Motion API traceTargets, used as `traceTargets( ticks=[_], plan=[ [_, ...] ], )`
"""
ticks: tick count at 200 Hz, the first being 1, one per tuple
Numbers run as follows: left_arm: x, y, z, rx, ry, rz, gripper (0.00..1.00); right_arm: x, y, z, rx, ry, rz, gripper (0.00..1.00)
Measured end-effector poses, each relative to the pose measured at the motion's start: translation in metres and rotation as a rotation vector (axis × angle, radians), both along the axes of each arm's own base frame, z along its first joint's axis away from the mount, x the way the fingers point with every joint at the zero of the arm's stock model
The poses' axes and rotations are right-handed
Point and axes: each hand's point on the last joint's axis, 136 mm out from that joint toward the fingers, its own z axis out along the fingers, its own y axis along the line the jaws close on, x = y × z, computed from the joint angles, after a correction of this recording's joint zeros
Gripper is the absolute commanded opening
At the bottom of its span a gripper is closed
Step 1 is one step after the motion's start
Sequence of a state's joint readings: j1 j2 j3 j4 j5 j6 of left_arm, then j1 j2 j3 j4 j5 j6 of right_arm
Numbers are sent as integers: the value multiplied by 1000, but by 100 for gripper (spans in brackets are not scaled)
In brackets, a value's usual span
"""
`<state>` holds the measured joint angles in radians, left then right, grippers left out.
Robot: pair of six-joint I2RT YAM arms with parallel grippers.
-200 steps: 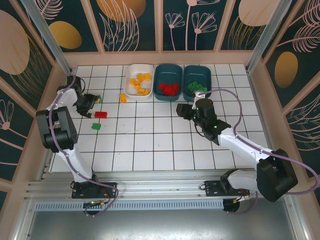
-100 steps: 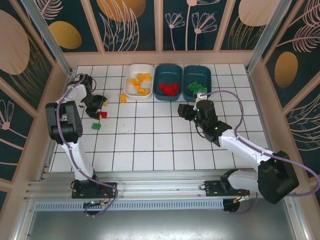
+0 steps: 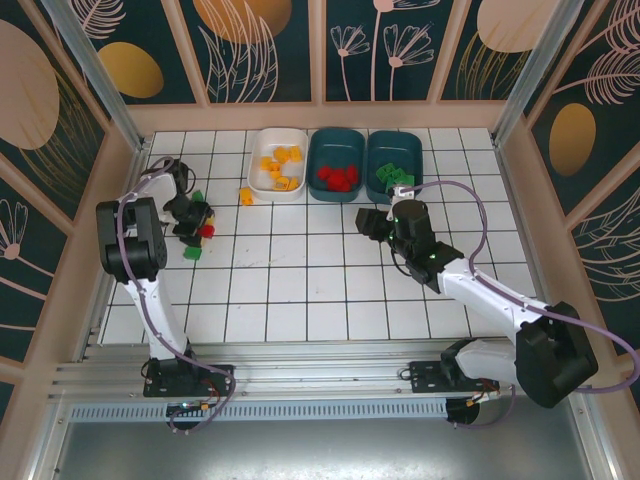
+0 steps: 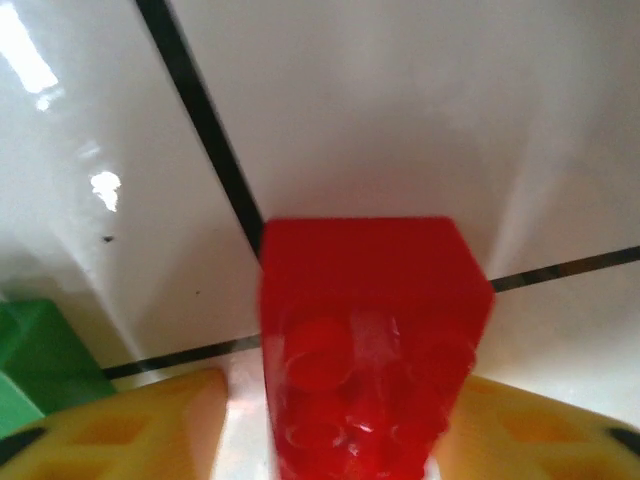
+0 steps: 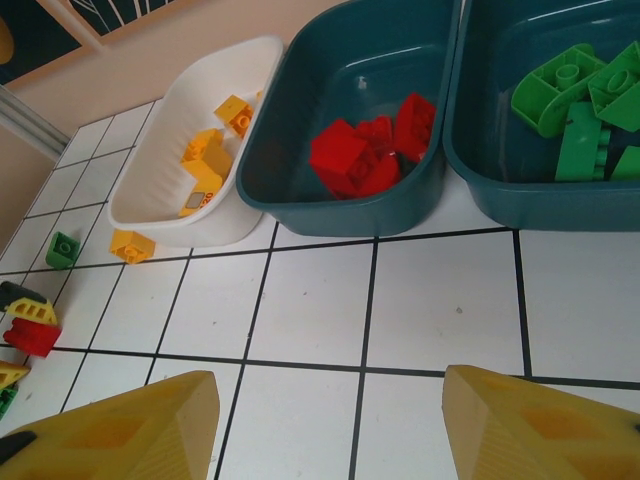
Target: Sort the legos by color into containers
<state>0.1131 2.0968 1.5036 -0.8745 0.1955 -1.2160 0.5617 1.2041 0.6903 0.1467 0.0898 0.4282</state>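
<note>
The white tiled table (image 3: 300,290), ruled in black lines, carried three bins in a row just beyond the right pincer (image 5: 325,375): a white bin (image 5: 175,150), a middle teal bin (image 5: 330,80) and an end teal bin (image 5: 500,60). A yellow brick (image 3: 246,195) lay beside the white bin. A red brick (image 4: 365,340) sat between the fingers (image 4: 120,430) of the left pincer (image 3: 200,224), with one green brick (image 3: 197,197) beyond that pincer and a second green brick (image 3: 192,252) on its near side.
</note>
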Motion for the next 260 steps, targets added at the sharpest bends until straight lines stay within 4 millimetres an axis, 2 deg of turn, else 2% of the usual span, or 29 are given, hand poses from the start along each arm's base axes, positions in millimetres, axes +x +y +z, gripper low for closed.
traceTargets(
  ticks=[26, 47, 65, 80, 92, 103, 127, 139, 148, 164, 183, 202, 219, 229, 240, 260],
  plan=[
    [-4, 1, 1, -3, 6, 2, 30, -2, -2, 1, -3, 4, -1, 61],
    [-4, 0, 3, 1, -23, -4, 28, -3, -3, 2, -4, 4, -3, 61],
    [10, -8, 8, 9, -87, -37, 26, -3, -3, 2, -6, 3, -8, 61],
    [26, -27, 19, 17, -146, -102, 26, -2, -4, 2, -8, 1, -13, 61],
    [46, -51, 38, 27, -220, -176, 25, -2, -6, 2, -12, -1, -21, 61],
    [70, -81, 63, 31, -313, -262, 25, -1, -7, 2, -15, -2, -28, 61],
    [131, -168, 126, 18, -568, -465, 23, 2, -24, -3, -20, 5, -71, 61],
    [151, -213, 148, 7, -675, -562, 23, 3, -41, -8, -21, 13, -114, 60],
    [161, -244, 156, -5, -736, -630, 24, 3, -52, -11, -23, 20, -141, 60],
    [167, -294, 156, -43, -804, -740, 25, 0, -62, -13, -25, 24, -163, 60],
    [164, -330, 136, -87, -822, -833, 27, -2, -66, -8, -20, 14, -169, 61],
    [162, -342, 114, -114, -809, -885, 29, -3, -70, 1, -9, -7, -178, 60],
    [164, -345, 105, -120, -818, -913, 35, -3, -71, 3, -6, -13, -182, 60],
    [165, -346, 106, -119, -828, -924, 45, -3, -71, 3, -6, -12, -182, 60],
    [168, -347, 110, -116, -852, -939, 62, -4, -71, 2, -5, -9, -178, 61],
    [173, -351, 124, -120, -910, -961, 75, -4, -69, 2, -1, -6, -168, 61]
  ],
)
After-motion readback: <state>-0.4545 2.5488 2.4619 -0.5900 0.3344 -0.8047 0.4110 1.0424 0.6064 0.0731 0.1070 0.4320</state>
